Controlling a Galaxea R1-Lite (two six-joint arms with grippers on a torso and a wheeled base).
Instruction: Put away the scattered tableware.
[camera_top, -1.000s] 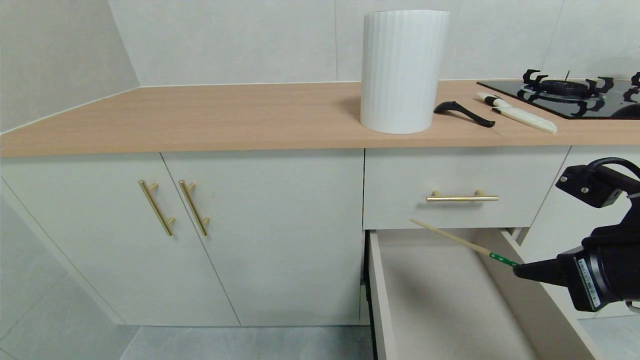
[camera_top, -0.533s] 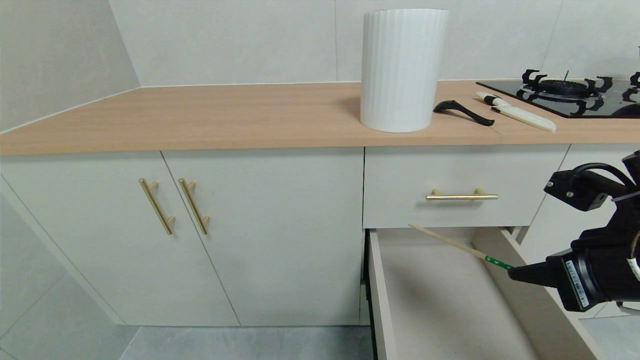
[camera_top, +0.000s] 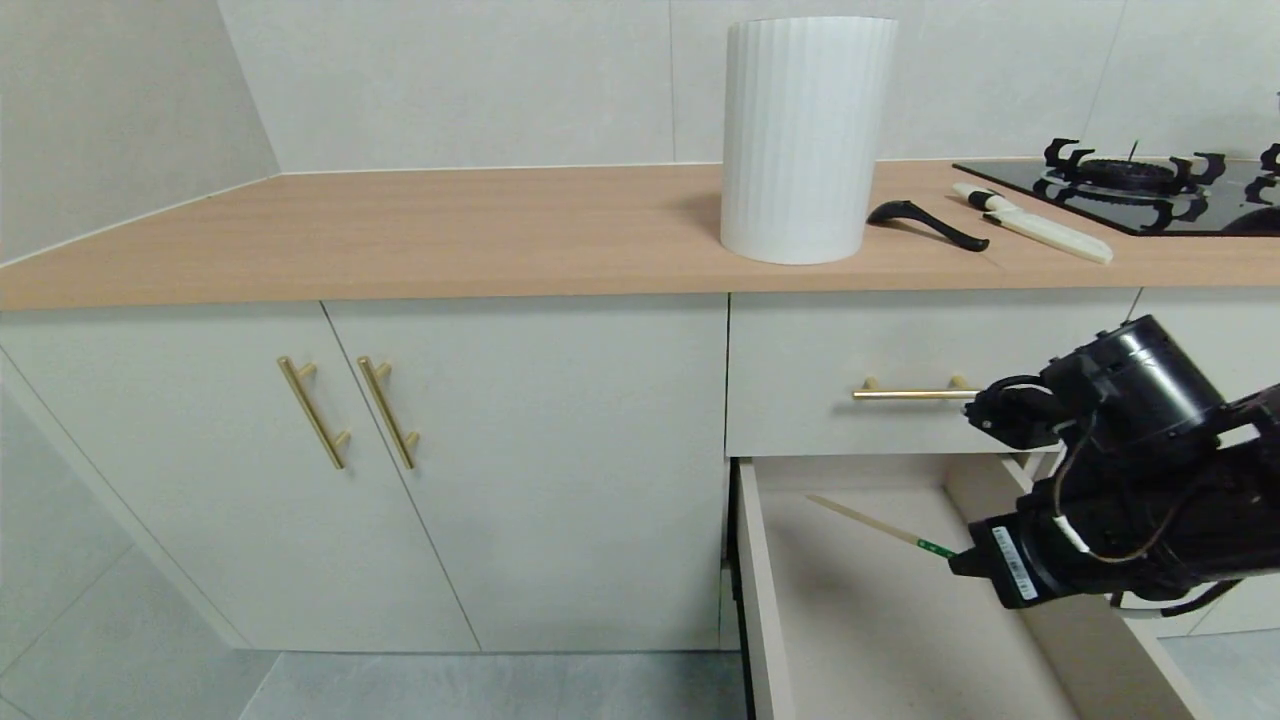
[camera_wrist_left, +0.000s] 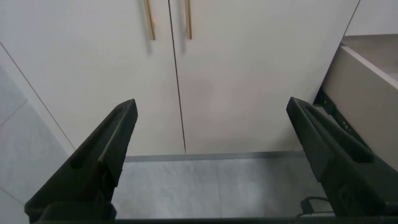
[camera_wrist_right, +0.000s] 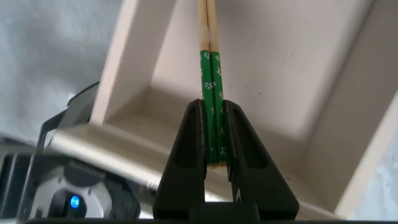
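Below the light wooden countertop (camera_top: 450, 230), the right gripper (camera_top: 958, 558) grips a pair of green-ended bamboo chopsticks (camera_top: 880, 525), slanted over the inside of the open pale drawer (camera_top: 755, 580), while the left gripper (camera_wrist_left: 211, 107) gapes wide before white cabinet doors (camera_wrist_left: 236, 74).

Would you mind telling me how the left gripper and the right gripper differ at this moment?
The left gripper is open; the right gripper is shut. The left gripper holds nothing, while the right gripper clamps a pair of chopsticks by their green ends. The left gripper faces the closed cabinet doors; the right gripper is above the open drawer. Both are black.
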